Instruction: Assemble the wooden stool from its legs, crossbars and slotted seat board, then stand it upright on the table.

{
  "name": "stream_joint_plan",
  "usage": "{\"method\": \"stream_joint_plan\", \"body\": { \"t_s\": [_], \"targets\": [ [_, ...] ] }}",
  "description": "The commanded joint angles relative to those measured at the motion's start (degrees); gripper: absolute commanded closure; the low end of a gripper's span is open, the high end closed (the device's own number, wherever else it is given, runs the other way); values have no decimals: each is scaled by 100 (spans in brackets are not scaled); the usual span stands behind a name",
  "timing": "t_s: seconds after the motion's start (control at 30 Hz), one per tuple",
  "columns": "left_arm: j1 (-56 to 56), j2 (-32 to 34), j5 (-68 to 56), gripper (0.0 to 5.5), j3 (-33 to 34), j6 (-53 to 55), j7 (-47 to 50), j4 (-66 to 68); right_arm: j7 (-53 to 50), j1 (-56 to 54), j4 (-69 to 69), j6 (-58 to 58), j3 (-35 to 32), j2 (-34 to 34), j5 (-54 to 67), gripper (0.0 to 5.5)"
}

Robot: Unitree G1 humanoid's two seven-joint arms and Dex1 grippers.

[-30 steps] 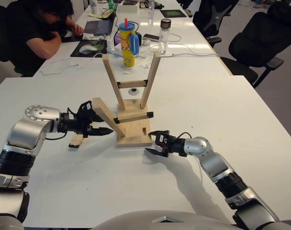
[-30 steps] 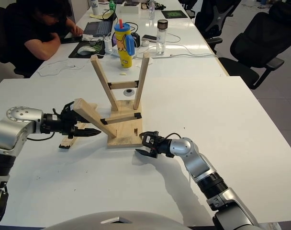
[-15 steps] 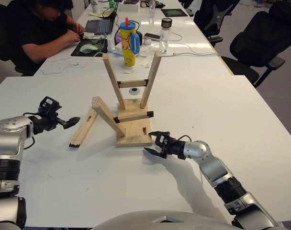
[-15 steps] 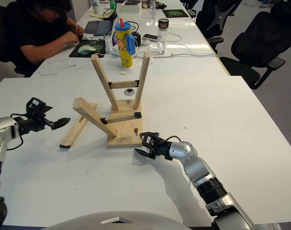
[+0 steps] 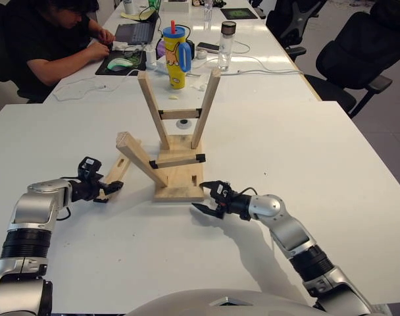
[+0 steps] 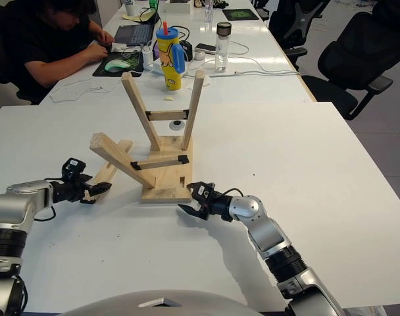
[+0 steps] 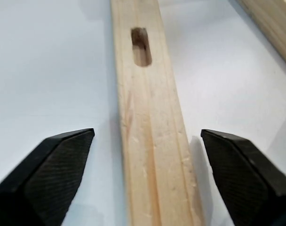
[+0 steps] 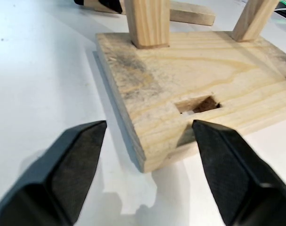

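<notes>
Our left gripper spread astride the loose leg lying left of the seat board, its near end hard for us to make out, our right gripper spread by the board's near right corner

Upturned seat board with three legs (one aslant); loose leg flat alongside

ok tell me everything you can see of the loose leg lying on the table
The loose leg is a pale wooden bar with a black cap on its near end and a dark oblong slot cut in its upper face. It lies flat on the white table, left of the seat board, its far end by the tilted leg. The left end effector is open astride its near end, not touching it.
</notes>
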Motion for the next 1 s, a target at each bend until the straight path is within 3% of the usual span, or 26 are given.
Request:
{"method": "stream_joint_plan", "body": {
  "t_s": [0.03,0.2,0.33,0.53,0.77,0.87,1.0],
  "targets": [
    [-17,115,156,208,-167,-113,-148,42,71,188,176,300,218,32,-70,212],
    [-196,108,439,285,-247,-334,3,217,-15,234,-6,297,60,-32,-46,212],
    [-417,-32,503,343,-259,-425,43,333,-132,536,-1011,579,-326,-77,317,212],
    [-735,-94,363,343,231,-883,246,640,-11,836,-2491,1630,-1283,-92,1887,212],
    [-1709,-262,-1040,343,1562,-1395,-205,194,-347,664,-2067,1788,-2342,-354,2290,212],
    [-2135,-189,-1967,343,2051,-1072,-492,-345,-476,503,-1940,1745,-2739,-352,2458,212],
    [-2701,-176,-3133,343,2200,-261,-463,-1384,-379,179,-1906,2038,-3378,-315,3352,212]
  ]
}}
